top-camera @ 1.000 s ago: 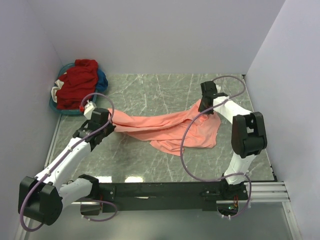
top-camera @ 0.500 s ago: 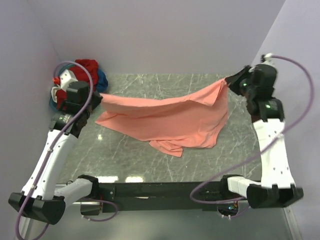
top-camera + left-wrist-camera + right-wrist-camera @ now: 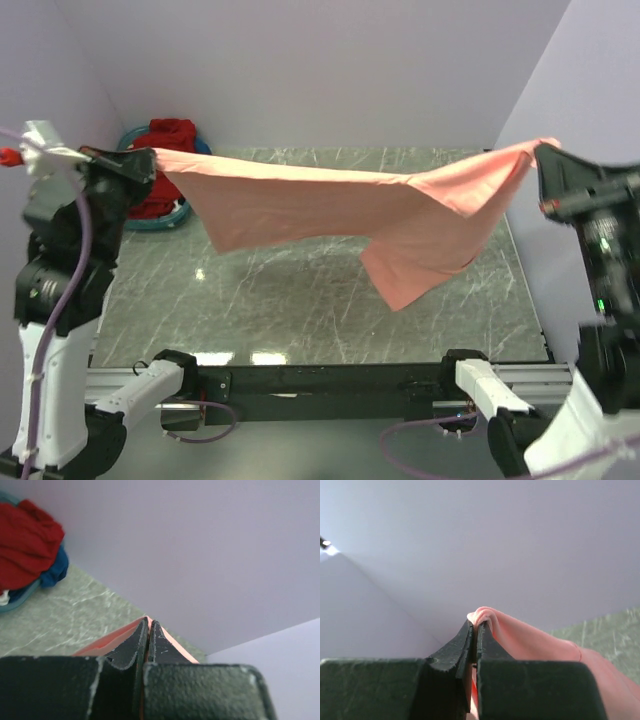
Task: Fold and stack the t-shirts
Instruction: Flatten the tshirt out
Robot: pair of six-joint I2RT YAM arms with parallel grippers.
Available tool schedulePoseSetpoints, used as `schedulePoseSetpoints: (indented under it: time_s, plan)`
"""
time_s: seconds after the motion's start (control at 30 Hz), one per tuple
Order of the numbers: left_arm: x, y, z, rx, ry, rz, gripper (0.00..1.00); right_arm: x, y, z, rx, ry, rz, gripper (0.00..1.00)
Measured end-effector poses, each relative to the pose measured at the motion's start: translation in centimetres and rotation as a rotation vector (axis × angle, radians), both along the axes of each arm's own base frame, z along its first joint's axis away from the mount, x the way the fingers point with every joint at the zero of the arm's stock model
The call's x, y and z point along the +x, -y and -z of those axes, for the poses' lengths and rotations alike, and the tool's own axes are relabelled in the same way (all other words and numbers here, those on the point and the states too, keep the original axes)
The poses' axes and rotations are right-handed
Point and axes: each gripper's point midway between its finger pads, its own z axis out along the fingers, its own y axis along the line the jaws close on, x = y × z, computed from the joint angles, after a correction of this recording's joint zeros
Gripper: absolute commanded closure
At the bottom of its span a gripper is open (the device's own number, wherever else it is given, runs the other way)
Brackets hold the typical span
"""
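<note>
Over the marble bench (image 3: 300,300), left hand (image 3: 150,161) and right hand (image 3: 543,152) clench a salmon t-shirt (image 3: 330,205) spread between them, not yet folded; the clothes heap (image 3: 172,131) beside the left hand waits.

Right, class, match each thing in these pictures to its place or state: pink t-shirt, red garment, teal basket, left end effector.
Things:
1. pink t-shirt
2. red garment
3. teal basket
4. left end effector

Places or states:
A. heaped in a container
B. shut on a cloth edge
C. stretched in the air between the arms
D. standing in the far left corner

Pairs: 1-C, 2-A, 3-D, 4-B.
</note>
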Motion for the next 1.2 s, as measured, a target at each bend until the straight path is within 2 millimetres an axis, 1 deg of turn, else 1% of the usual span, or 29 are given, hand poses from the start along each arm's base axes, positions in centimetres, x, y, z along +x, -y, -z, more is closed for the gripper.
schedulePoseSetpoints:
  time_s: [0.07, 0.1, 0.13, 0.2, 0.27, 0.33, 0.43, 0.53, 0.6, 0.63, 0.67, 0.7, 0.73, 0.77, 0.8, 0.83, 0.87, 0.9, 0.93, 0.97, 1.03, 1.07, 1.13, 1.2]
  plan:
    - [-1.3, -0.3, -1.7, -0.012, 0.048, 0.003, 1.0, -3.0, -0.2, -1.0, -0.003, 0.065, 0.0, 1.0]
    - [-1.9, -0.4, -2.5, -0.018, 0.074, 0.005, 1.0, -4.2, -0.3, -1.3, -0.003, 0.093, -0.001, 1.0]
    - [-2.3, -0.5, -3.0, -0.021, 0.09, 0.006, 1.0, -4.8, -0.3, -1.4, -0.002, 0.107, -0.002, 1.0]
    - [-2.6, -0.5, -3.6, -0.025, 0.111, 0.006, 1.0, -5.1, -0.6, -1.2, 0.003, 0.121, -0.013, 1.0]
    - [-1.9, -0.4, -3.3, -0.022, 0.108, 0.006, 1.0, -4.1, -0.8, -0.8, 0.01, 0.114, -0.033, 1.0]
    - [-0.4, 0.0, -2.4, -0.013, 0.084, 0.006, 1.0, -1.8, -1.0, 0.2, 0.021, 0.082, -0.053, 1.0]
    - [3.4, 0.9, -0.8, 0.009, 0.032, 0.005, 1.0, 3.7, -1.1, 2.5, 0.041, -0.014, -0.077, 1.0]
    - [8.4, 1.7, 0.9, 0.035, -0.018, -0.002, 1.0, 10.0, -0.9, 4.3, 0.06, -0.087, -0.09, 1.0]
    - [12.8, 2.1, 2.4, 0.053, -0.062, -0.001, 1.0, 13.2, -0.7, 4.9, 0.068, -0.103, -0.094, 1.0]
    - [14.5, 2.2, 2.9, 0.056, -0.074, 0.002, 1.0, 15.4, -0.6, 5.6, 0.075, -0.126, -0.095, 1.0]
    - [16.8, 2.0, 3.6, 0.059, -0.095, 0.002, 1.0, 17.5, -0.5, 6.0, 0.08, -0.143, -0.097, 1.0]
    - [18.4, 1.9, 3.6, 0.056, -0.096, 0.009, 1.0, 19.6, -0.4, 6.4, 0.087, -0.156, -0.098, 1.0]
    - [20.4, 1.7, 3.5, 0.052, -0.09, 0.014, 1.0, 21.4, -0.3, 6.3, 0.093, -0.165, -0.1, 1.0]
    - [22.1, 1.3, 3.5, 0.047, -0.089, 0.015, 1.0, 23.1, -0.2, 5.8, 0.095, -0.158, -0.105, 1.0]
    - [23.8, 0.8, 2.9, 0.04, -0.073, 0.021, 1.0, 24.4, -0.2, 5.2, 0.095, -0.141, -0.108, 1.0]
    - [25.2, 0.4, 2.2, 0.03, -0.048, 0.028, 1.0, 25.7, -0.1, 4.6, 0.097, -0.129, -0.113, 1.0]
    - [26.3, -0.2, 1.6, 0.022, -0.028, 0.032, 1.0, 26.8, -0.1, 3.5, 0.097, -0.103, -0.118, 1.0]
    - [27.3, -0.7, 0.6, 0.015, 0.002, 0.043, 1.0, 27.4, 0.0, 2.3, 0.098, -0.072, -0.119, 1.0]
    - [28.0, -1.1, -0.3, 0.009, 0.035, 0.055, 1.0, 27.7, 0.1, 1.4, 0.097, -0.045, -0.121, 1.0]
    - [28.3, -1.5, -0.9, 0.001, 0.057, 0.062, 1.0, 27.8, 0.1, 0.9, 0.096, -0.029, -0.121, 1.0]
    - [28.2, -2.1, -1.5, -0.007, 0.08, 0.079, 1.0, 27.2, 0.1, 0.2, 0.094, -0.003, -0.12, 1.0]
    - [27.9, -2.1, -2.0, -0.011, 0.099, 0.089, 1.0, 26.4, 0.1, 0.0, 0.092, 0.012, -0.119, 1.0]
    - [27.1, -1.9, -1.5, -0.019, 0.099, 0.106, 1.0, 24.8, 0.1, 1.0, 0.092, 0.006, -0.115, 1.0]
    - [26.0, -1.4, 0.5, -0.029, 0.061, 0.126, 0.99, 22.6, 0.1, 3.0, 0.096, -0.011, -0.11, 1.0]
